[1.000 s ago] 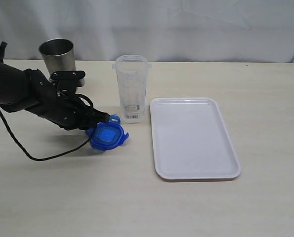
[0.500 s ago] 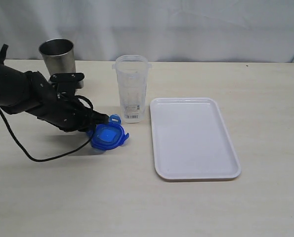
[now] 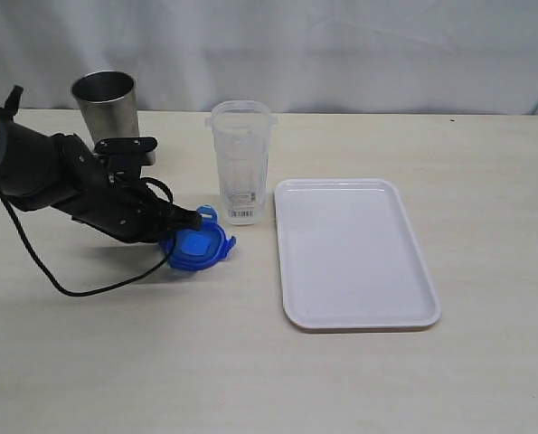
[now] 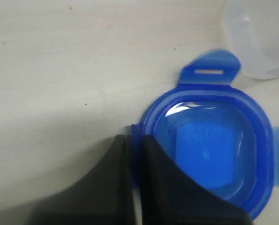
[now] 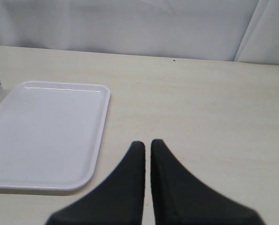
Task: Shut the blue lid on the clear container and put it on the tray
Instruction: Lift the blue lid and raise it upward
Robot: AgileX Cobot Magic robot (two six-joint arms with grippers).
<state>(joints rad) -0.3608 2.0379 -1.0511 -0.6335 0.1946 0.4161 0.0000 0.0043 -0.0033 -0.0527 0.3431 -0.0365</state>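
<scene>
The blue lid (image 3: 197,246) lies on the table just left of the clear container (image 3: 240,163), which stands open and upright. My left gripper (image 3: 190,221) reaches in low from the left and is shut on the lid's near rim. In the left wrist view the two black fingers (image 4: 112,178) pinch the lid's edge (image 4: 135,133), with the lid (image 4: 209,150) and the container's base (image 4: 259,37) beyond them. The white tray (image 3: 354,258) lies empty right of the container. My right gripper (image 5: 147,143) is shut on nothing, above bare table beside the tray (image 5: 45,131).
A steel cup (image 3: 105,104) stands at the back left, behind my left arm. A black cable (image 3: 70,287) loops on the table below that arm. A white curtain backs the table.
My left gripper has shut on the lid's rim, and the lid is in about the same place. The right gripper has not moved.
</scene>
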